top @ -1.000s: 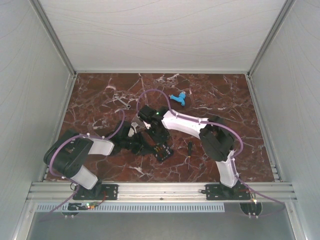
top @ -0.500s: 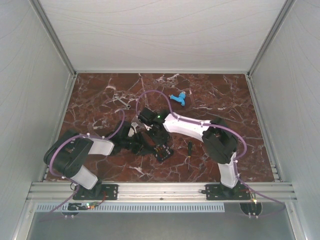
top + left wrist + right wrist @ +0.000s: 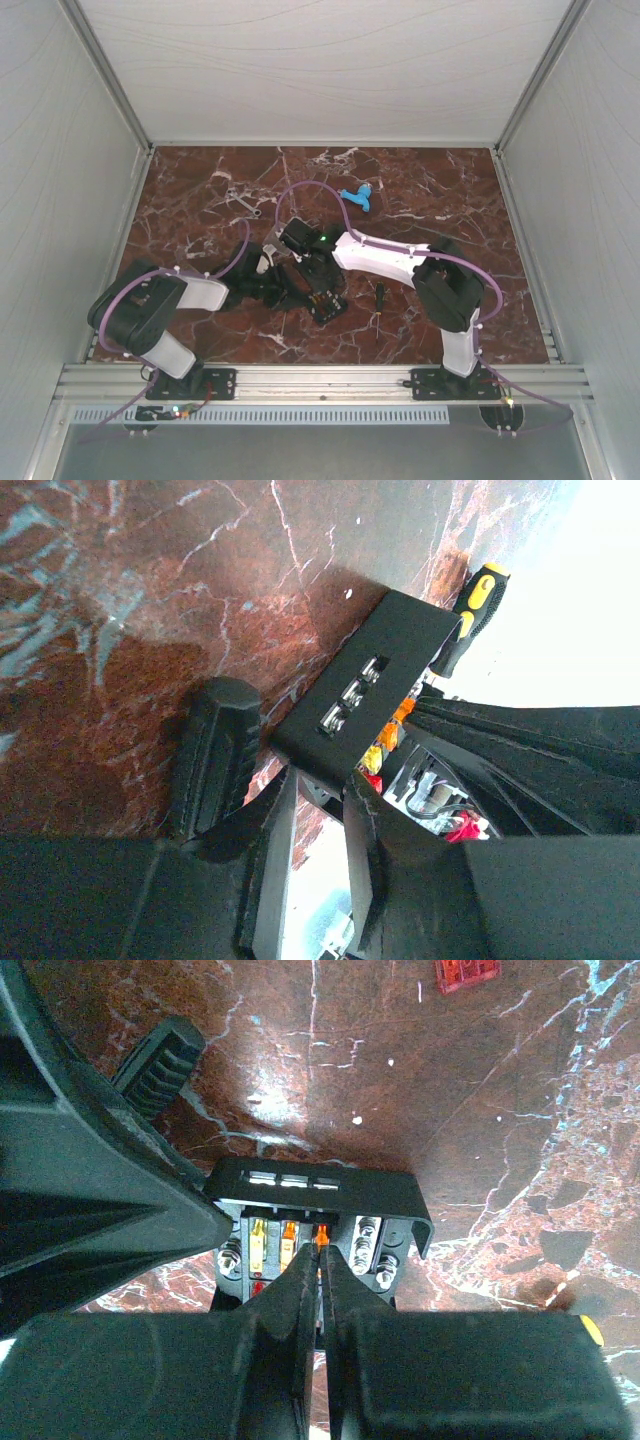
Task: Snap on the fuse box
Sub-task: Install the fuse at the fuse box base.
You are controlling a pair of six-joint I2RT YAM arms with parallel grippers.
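Observation:
The fuse box (image 3: 326, 302) is a small black tray on the marble, between the two arms. Its open top shows yellow and orange fuses (image 3: 262, 1242) and screw terminals (image 3: 368, 1245). My left gripper (image 3: 318, 785) is part open at the box's near edge (image 3: 372, 675), one finger on each side of the wall. My right gripper (image 3: 320, 1248) is over the box's middle, its tips pinched together on an orange fuse (image 3: 321, 1231) in the third slot. From above, both grippers (image 3: 300, 280) crowd over the box but leave most of it in view.
A yellow-and-black screwdriver (image 3: 379, 298) lies just right of the box (image 3: 470, 605). A black ribbed handle (image 3: 160, 1060) lies on its other side. A loose red fuse (image 3: 465, 972) lies farther out. A blue plastic piece (image 3: 356, 196) and a metal wrench (image 3: 243, 200) sit towards the back.
The right arm's elbow has swung to the right and a little nearer, while its gripper stays over the box. The left arm and the box have not moved.

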